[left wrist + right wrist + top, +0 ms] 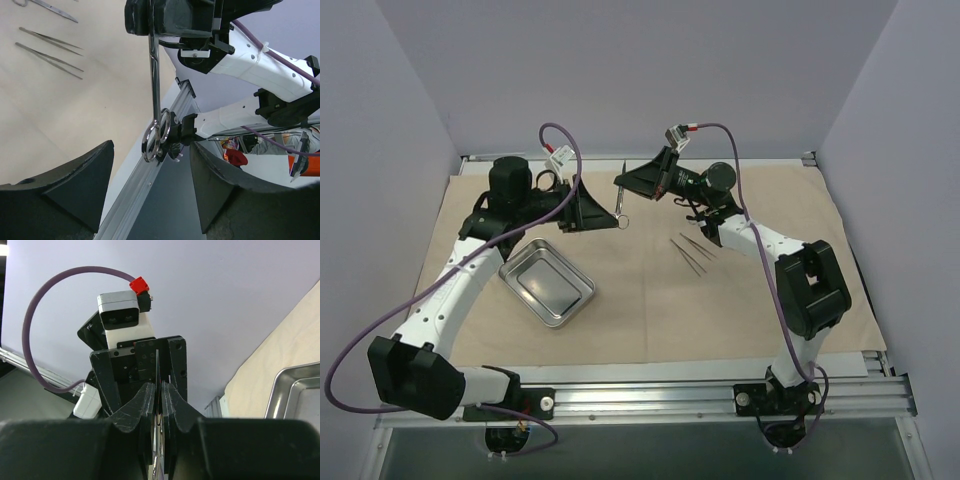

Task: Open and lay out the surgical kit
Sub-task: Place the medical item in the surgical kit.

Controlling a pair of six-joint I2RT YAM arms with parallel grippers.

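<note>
The beige cloth wrap point(650, 300) lies spread flat on the table. The steel tray point(548, 285) sits on its left part and shows at the right edge of the right wrist view point(295, 390). My right gripper point(623, 183) is shut on a thin ring-handled steel instrument point(621, 205) and holds it in the air, rings hanging down point(155, 137). In the right wrist view the pads point(148, 400) clamp its blade edge-on point(158, 370). My left gripper point(600, 215) is open and empty, its fingers point(75, 190) facing the rings from close by. Two tweezers point(692, 250) lie on the cloth.
Another ring-handled instrument point(47, 6) lies on the cloth beyond the tweezers point(47, 52). The aluminium rail point(700, 385) runs along the table's near edge. Grey walls enclose the left, back and right sides.
</note>
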